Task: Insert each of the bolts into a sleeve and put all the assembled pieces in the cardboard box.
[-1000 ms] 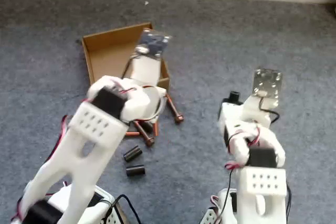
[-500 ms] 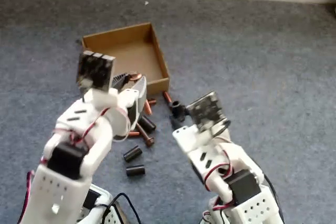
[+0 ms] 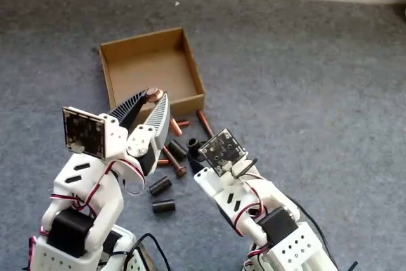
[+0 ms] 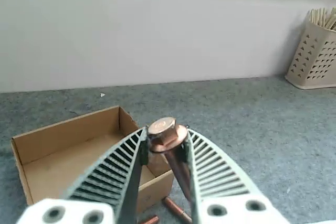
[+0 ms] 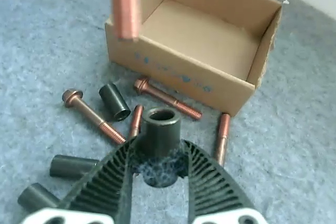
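Note:
My left gripper (image 4: 164,139) is shut on a copper bolt (image 4: 162,129), head up and shaft hanging down; from above it (image 3: 152,97) hovers at the front wall of the cardboard box (image 3: 130,66). My right gripper (image 5: 157,153) is shut on a black sleeve (image 5: 160,128), upright with its bore facing up. In the high view that sleeve (image 3: 193,150) sits just right of the held bolt (image 3: 153,94), lower down. The hanging bolt shaft (image 5: 126,3) shows ahead of the sleeve, off to one side of its bore.
Loose bolts (image 5: 92,115) (image 5: 168,98) (image 5: 222,138) and loose sleeves (image 5: 115,102) (image 5: 70,165) lie on the grey carpet in front of the box (image 5: 210,35). Two more sleeves (image 3: 160,186) (image 3: 163,207) lie nearer the arm bases. A slotted beige holder (image 4: 317,51) stands far off.
The left arm raised the bolt, head up. The right arm swung left with its sleeve toward the bolt pile.

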### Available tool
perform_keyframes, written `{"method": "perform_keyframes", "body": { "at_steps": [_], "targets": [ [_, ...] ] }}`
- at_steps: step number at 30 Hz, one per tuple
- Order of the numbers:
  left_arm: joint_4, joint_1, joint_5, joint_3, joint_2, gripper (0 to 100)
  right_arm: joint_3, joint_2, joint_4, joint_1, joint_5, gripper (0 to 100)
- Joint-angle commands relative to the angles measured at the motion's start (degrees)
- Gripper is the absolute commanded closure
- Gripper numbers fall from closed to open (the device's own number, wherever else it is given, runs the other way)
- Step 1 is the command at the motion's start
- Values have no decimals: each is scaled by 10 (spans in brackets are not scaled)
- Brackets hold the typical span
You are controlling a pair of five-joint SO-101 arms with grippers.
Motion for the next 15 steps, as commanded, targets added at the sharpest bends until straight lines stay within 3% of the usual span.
{"method": "perform_keyframes", "body": {
  "at_steps": [1,8,15],
  "targets": [
    [-45,28,-7,22,-12,993,-7,-18,-27,-5,5,994],
    [-53,34,-7,18,-13,992,89,-239,-27,27,7,994],
    [-51,55,-8,19,-13,992,131,-218,-44,28,8,994]
  ]
}}
